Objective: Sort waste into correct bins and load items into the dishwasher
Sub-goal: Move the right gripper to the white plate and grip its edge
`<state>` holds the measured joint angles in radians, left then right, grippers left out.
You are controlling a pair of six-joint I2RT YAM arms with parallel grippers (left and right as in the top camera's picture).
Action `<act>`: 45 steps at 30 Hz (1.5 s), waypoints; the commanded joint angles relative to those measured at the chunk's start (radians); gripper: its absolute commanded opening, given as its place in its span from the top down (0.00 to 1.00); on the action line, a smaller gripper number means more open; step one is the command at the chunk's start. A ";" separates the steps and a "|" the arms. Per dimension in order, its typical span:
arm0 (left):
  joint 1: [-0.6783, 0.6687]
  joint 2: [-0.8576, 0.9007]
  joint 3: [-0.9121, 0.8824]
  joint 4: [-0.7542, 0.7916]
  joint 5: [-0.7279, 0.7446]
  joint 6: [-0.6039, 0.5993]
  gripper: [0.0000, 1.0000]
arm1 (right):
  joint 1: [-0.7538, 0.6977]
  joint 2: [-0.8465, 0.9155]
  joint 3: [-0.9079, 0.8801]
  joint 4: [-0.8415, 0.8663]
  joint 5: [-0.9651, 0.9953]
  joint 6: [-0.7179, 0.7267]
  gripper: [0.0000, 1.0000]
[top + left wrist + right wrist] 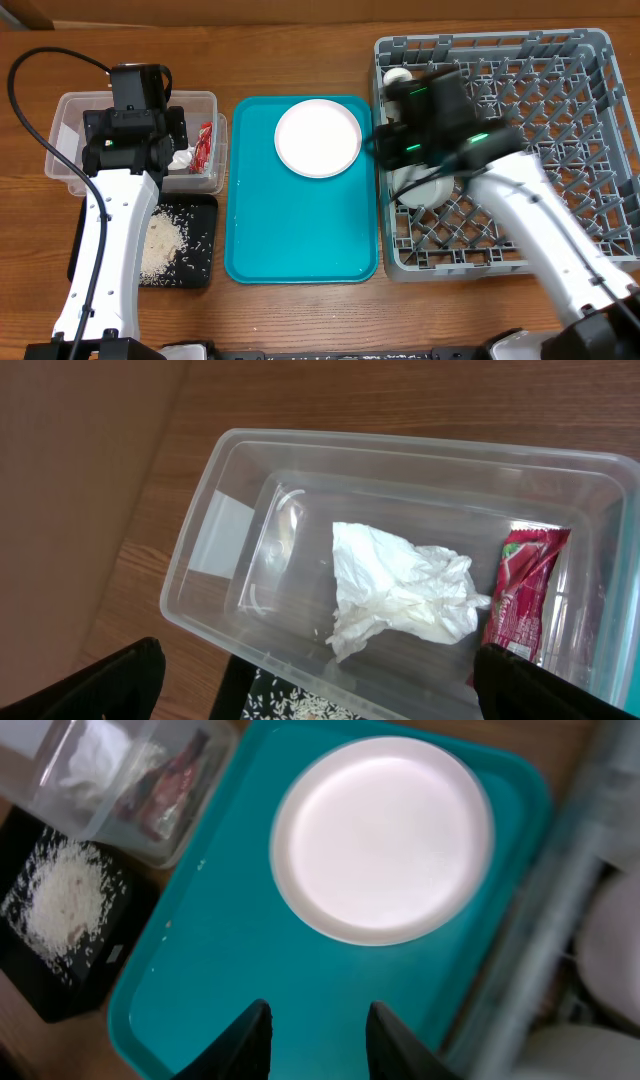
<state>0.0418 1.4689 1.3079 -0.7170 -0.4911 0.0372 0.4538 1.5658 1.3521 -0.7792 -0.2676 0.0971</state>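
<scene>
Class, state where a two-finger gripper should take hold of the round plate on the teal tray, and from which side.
The plate lies flat, face up, on the teal tray, so only its raised rim offers a pinch. Take the edge nearest the dish rack, probably from above: the right gripper is on that side.

You get bright, even light from above in the overhead view, with only soft shadows. The right arm is blurred over the large square grey plastic dish rack. In your right wrist view the round pale pink plate washes out near white and the right edge streaks. Your left wrist view is sharp, with soft reflections on the clear rectangular plastic tub.
</scene>
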 commanded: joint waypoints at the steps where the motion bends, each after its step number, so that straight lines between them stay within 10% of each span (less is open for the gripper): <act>1: 0.003 -0.011 0.016 0.003 -0.013 0.019 0.00 | 0.166 0.055 0.016 0.078 0.330 0.004 0.66; 19: 0.003 -0.011 0.016 0.003 -0.013 0.019 0.00 | 0.330 0.399 0.016 0.512 0.353 -0.132 0.56; 45: 0.003 -0.011 0.016 0.003 -0.013 0.019 0.00 | 0.305 0.525 -0.004 0.539 0.353 -0.131 0.85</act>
<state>0.0418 1.4689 1.3079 -0.7170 -0.4911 0.0372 0.7601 2.0884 1.3525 -0.2462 0.0826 -0.0322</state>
